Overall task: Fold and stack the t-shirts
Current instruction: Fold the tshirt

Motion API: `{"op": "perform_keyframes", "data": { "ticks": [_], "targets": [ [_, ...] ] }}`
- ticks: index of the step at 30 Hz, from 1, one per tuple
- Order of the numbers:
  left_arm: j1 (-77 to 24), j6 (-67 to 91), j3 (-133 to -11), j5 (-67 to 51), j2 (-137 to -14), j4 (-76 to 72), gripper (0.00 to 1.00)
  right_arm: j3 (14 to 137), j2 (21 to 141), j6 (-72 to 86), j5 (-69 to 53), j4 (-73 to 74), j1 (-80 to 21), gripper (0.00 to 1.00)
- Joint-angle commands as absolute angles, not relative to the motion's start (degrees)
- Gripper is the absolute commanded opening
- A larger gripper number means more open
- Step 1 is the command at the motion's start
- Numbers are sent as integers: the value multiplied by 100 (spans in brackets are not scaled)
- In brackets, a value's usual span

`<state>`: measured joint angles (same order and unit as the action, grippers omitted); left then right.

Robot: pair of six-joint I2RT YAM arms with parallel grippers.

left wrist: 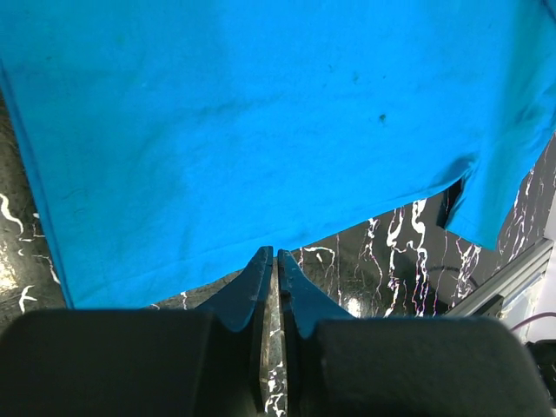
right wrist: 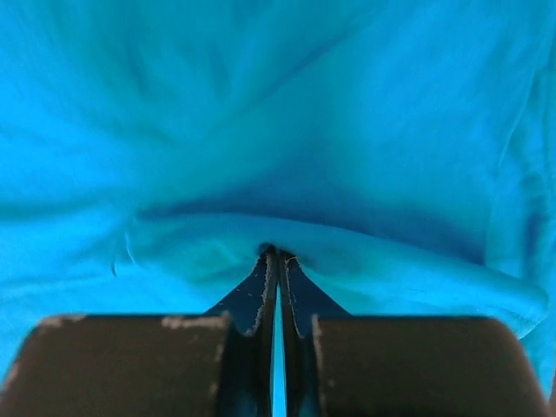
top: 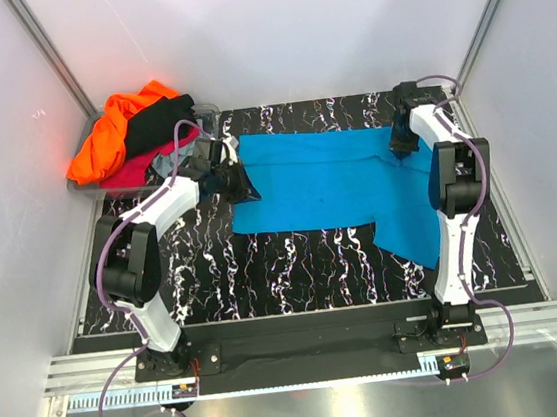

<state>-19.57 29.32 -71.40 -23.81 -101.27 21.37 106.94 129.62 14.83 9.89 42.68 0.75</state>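
A turquoise t-shirt [top: 325, 178] lies spread flat across the black marbled table [top: 265, 270], one sleeve reaching toward the near right. My left gripper [top: 233, 178] sits at the shirt's left edge. In the left wrist view its jaws [left wrist: 275, 254] are shut, tips empty above the hem of the turquoise cloth [left wrist: 261, 113]. My right gripper [top: 402, 146] is at the shirt's far right corner. In the right wrist view it [right wrist: 276, 254] is shut on a raised fold of the turquoise cloth [right wrist: 261, 104]. Orange [top: 109, 137], black [top: 158, 122], crimson [top: 138, 169] and grey [top: 165, 164] t-shirts lie heaped at the back left.
The heap sits in a clear plastic bin [top: 209, 110] at the table's back left corner, close to my left arm. White walls enclose the table on three sides. A metal rail [top: 305, 351] runs along the near edge by the arm bases.
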Motion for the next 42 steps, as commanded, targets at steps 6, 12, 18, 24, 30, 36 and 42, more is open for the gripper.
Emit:
{"op": "perform_keyframes", "data": {
  "ticks": [6,12,18,24,30,36,42],
  "targets": [
    [-1890,2795,-6953,-2593,-9756,2127,9,12117,13718,705,1529,4210,62,13],
    [-1855,2742,-6856,-2584,-9563,2188,9,12851,13503,1035,1767,5053,62,42],
    [-1863,2821,-6847,-2707,-9510,2180,8,11368,12342,1959,669,4721,79,57],
    [-1854,2813,-6750,-2733,-9378,2197,8,10101,11953,2926,80,3649,386,50],
    [-1846,2786,-6601,-2760,-9299,2197,8,10029,12234,2874,18,3437,439,35],
    [-1776,2760,-6609,-2786,-9290,2197,8,10011,12392,2865,-149,3235,448,38],
    [-1749,2760,-6618,-2821,-9325,2197,7,10107,12586,2900,-158,3199,448,43]
  ]
}}
